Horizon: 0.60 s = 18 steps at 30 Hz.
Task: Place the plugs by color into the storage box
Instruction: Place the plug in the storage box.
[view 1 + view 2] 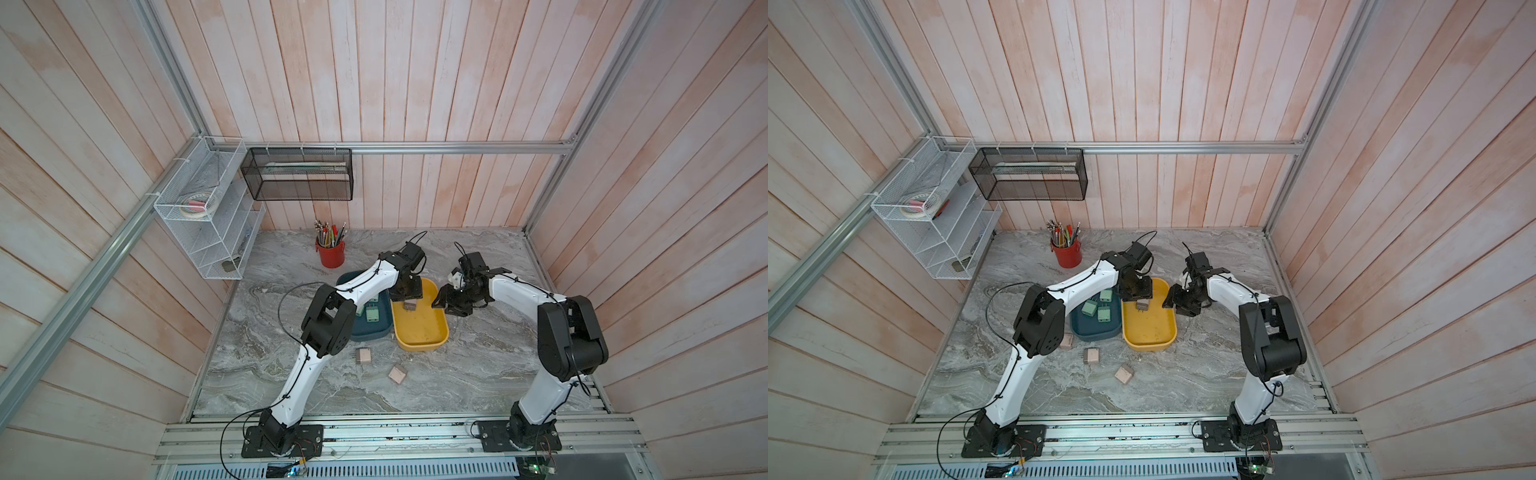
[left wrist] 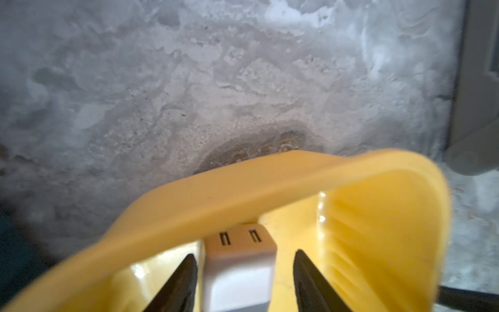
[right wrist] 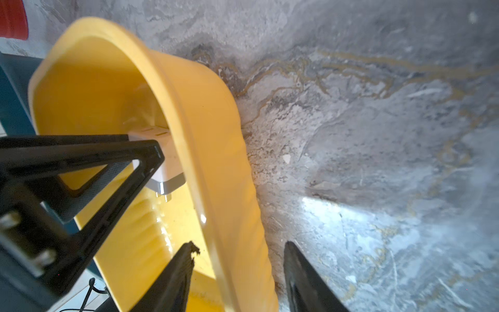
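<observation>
Left gripper [image 2: 245, 254]: released; jaws stand either side of a beige plug [image 2: 239, 270], with a gap showing on one side.
Plug: on the floor of the yellow tray [image 2: 243, 194], at its far end, slotted face toward the end wall.
Key relation: the plug lies directly between the jaws, so the clean way out is probably straight up; a sideways exit would likely drag it.
Right gripper [image 3: 239, 243]: jaws astride the yellow tray's side wall; they do not pinch it.
Green plugs [image 1: 1104, 314]: in the blue tray [image 1: 1077, 328].
Loose plugs [image 1: 1092, 355]: beige, at least two, on the table [image 1: 1183, 374] on the robot's side of the trays, nearer the left arm; likely next.
</observation>
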{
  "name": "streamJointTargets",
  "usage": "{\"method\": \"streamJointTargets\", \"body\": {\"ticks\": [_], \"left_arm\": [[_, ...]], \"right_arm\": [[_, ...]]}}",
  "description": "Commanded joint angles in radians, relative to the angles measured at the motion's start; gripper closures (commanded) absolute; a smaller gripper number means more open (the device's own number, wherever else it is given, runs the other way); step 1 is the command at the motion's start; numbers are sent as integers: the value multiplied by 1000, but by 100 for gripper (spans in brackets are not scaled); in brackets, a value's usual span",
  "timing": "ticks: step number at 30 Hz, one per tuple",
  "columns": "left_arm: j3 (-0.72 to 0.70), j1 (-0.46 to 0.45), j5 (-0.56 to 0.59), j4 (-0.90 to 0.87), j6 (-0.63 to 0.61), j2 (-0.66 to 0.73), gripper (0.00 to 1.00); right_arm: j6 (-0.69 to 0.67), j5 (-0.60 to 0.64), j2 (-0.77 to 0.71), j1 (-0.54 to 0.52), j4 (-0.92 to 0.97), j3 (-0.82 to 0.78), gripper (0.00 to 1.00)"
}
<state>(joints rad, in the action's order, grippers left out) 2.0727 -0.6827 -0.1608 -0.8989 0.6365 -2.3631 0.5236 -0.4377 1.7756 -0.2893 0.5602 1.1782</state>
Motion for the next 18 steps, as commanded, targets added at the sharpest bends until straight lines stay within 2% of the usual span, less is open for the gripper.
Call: {"method": "streamJointTargets", "body": {"ticks": [1, 2, 4, 8, 9, 12, 13, 14, 18], "left_arm": [[70, 7, -41, 0, 5, 73, 29], [97, 11, -40, -23, 1, 77, 28], [142, 21, -31, -82, -14, 88, 16], [111, 41, -17, -156, -42, 153, 15], [72, 44, 0, -156, -45, 187, 20], [-100, 59, 48, -126, -35, 319, 58], [-175, 68, 50, -103, -27, 372, 74], [-254, 79, 51, -78, -18, 420, 80], [-531, 114, 42, 4, 10, 566, 80]], "right_arm": [[8, 31, -26, -2, 51, 33, 44], [9, 34, -34, -2, 53, 35, 44], [13, 37, -53, -2, 58, 34, 44], [26, 39, -93, -3, 56, 10, 44], [31, 42, -103, -5, 54, 2, 44], [38, 43, -133, -19, 50, -27, 44], [38, 48, -140, -30, 51, -32, 44], [38, 57, -146, -48, 56, -39, 44], [54, 98, -151, -170, 61, -60, 44]]}}
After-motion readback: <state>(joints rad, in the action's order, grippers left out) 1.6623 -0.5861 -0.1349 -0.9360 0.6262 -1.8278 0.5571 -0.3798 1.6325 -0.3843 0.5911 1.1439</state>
